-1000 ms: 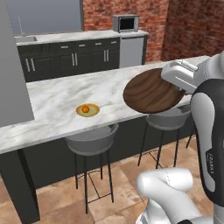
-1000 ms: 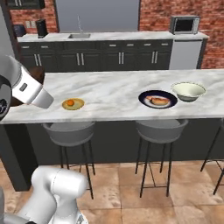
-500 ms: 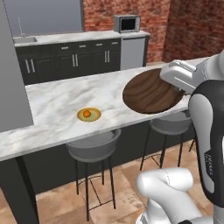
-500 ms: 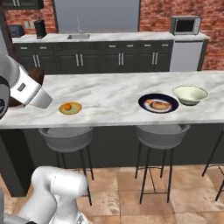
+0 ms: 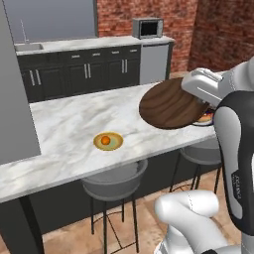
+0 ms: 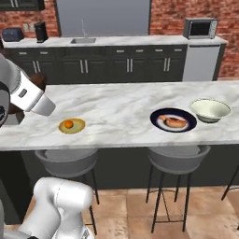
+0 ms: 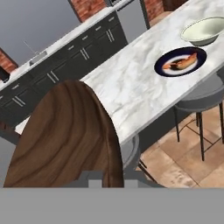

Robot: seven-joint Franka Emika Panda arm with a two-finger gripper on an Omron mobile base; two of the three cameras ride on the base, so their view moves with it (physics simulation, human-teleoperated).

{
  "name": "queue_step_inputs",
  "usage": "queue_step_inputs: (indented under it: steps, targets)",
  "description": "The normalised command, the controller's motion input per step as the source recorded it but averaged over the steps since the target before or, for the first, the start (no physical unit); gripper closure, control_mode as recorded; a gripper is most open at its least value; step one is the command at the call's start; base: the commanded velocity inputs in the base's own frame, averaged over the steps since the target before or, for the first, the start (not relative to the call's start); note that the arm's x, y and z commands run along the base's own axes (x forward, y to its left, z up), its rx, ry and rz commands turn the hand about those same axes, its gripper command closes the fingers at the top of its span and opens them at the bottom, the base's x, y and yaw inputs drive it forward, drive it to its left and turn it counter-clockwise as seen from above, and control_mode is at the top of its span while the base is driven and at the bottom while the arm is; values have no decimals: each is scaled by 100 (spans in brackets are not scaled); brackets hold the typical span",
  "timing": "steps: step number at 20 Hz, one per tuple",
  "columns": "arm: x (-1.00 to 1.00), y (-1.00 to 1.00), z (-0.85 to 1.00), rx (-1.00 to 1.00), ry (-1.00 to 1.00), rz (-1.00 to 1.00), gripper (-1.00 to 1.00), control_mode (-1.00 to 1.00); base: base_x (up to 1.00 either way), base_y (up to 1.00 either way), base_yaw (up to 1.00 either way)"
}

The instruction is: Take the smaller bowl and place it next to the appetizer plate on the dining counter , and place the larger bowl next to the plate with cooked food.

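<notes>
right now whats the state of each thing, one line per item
smaller bowl: held in the shut gripper, lifted, tilted
larger bowl: upright, empty, beside the dark plate
plate with cooked food: on the dining counter, food on it
appetizer plate: on the counter, orange ball on it

Flat, even light across the whole kitchen, with no single source showing. The dining counter [image 6: 126,100] comes up bright and pale, its grey veins soft, no glare spots on it. Under its near edge the base and stools [image 6: 177,161] sink into dim shade. The plates cast almost no shadow. The brick wall [image 5: 218,34] at the far right looks smeared and low in detail. Close to the hand camera, the smaller bowl [image 7: 65,140] shows coarse, slightly blurred grain. Edges stay straight, no bending.
</notes>
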Motion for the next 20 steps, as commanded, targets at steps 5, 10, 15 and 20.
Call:
queue_step_inputs:
  steps: [5, 10, 15, 20]
  targets:
    - [0, 0, 0, 0, 0, 0, 100, 100, 73, 0, 0]
    - [0, 0, 0, 0, 0, 0, 100, 100, 73, 0, 5]
    - [0, 0, 0, 0, 0, 0, 100, 100, 56, -8, 16]
    - [0, 0, 0, 0, 0, 0, 100, 100, 37, -13, 23]
